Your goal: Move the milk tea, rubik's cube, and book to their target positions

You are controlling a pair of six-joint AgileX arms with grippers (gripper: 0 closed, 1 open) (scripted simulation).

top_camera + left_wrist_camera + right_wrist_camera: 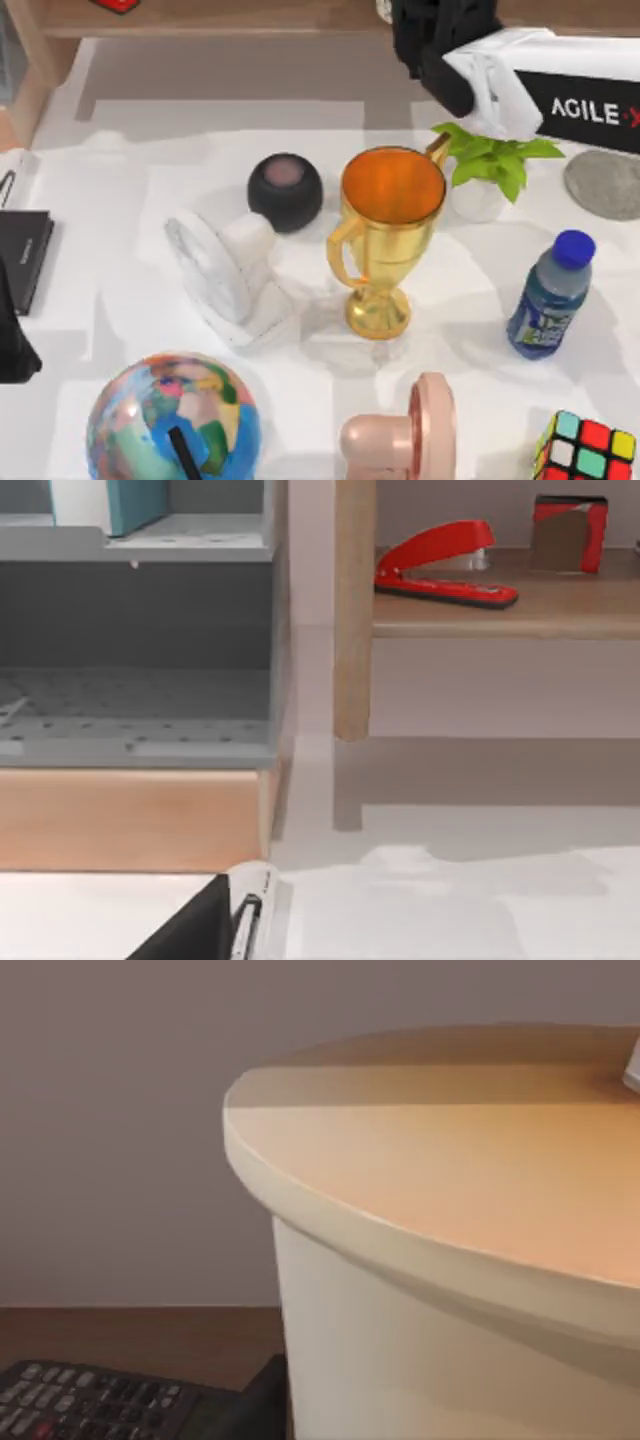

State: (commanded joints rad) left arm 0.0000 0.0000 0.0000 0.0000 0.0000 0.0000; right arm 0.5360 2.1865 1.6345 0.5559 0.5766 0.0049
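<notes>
While the right arm [560,85] reaches over the rear shelf, a cream-beige tapering milk tea cup [450,1260] looms close (pincer state: cannot tell); black-framed multicoloured rubik's cube [585,450] sits front right.

Right arm [560,95] — black link lettered "AGILE·X" in white, white shell, black wrist, left arm [14,335] black

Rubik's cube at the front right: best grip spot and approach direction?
Grip the rubik's cube across two opposite flat faces, coming straight down from above. It sits slightly rotated near the table's front right edge, so the fingers should probably turn to match its sides. The blue-capped bottle stands behind it with space between, and the pink object lies to its left, so a top approach looks least crowded.
</notes>
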